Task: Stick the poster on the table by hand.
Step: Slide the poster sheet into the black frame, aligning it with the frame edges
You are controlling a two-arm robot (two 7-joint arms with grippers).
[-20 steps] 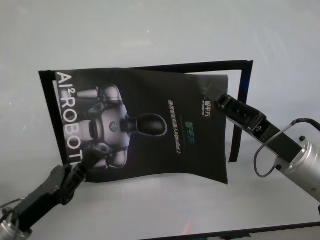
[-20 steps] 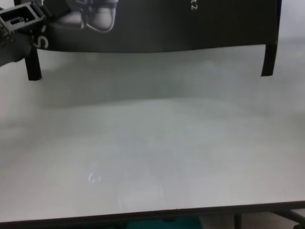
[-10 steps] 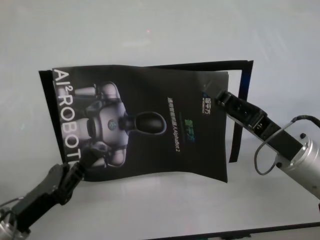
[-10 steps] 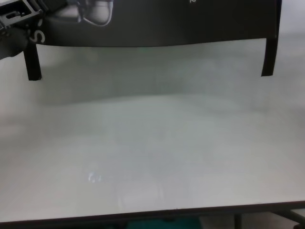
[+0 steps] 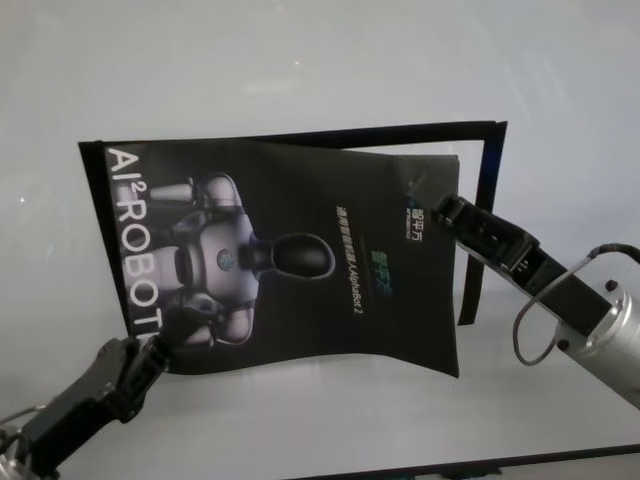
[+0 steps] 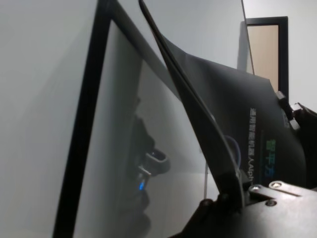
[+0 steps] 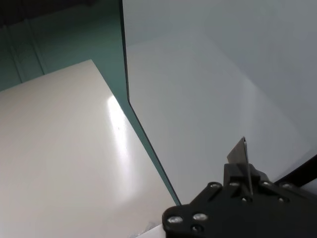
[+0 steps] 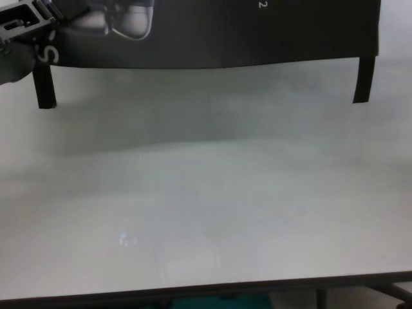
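Note:
The poster [image 5: 300, 260], black and glossy with a silver robot figure and white lettering, hangs slightly bowed above the table [image 5: 300, 60]. My left gripper [image 5: 152, 350] is shut on its near left corner, below the lettering. My right gripper [image 5: 440, 205] is shut on its far right corner. In the left wrist view the poster [image 6: 247, 119] rises edge-on out of the left gripper [image 6: 233, 191]. Only a thin sliver of the poster [image 7: 240, 153] shows between the right gripper's [image 7: 245, 178] fingers. The chest view shows the poster's lower edge [image 8: 225, 32] over the table [image 8: 206, 193].
Narrow black tape strips on the table beneath the poster show past its far edge and its sides, one on the right [image 5: 478, 230] [image 8: 364, 80] and one on the left [image 8: 44, 87]. The table's dark near edge [image 8: 206, 288] crosses the bottom of the chest view.
The left gripper has dropped slightly toward the table's near edge with its corner, and the right gripper has shifted a little to the right. Both still hold the poster, now a bit flatter.

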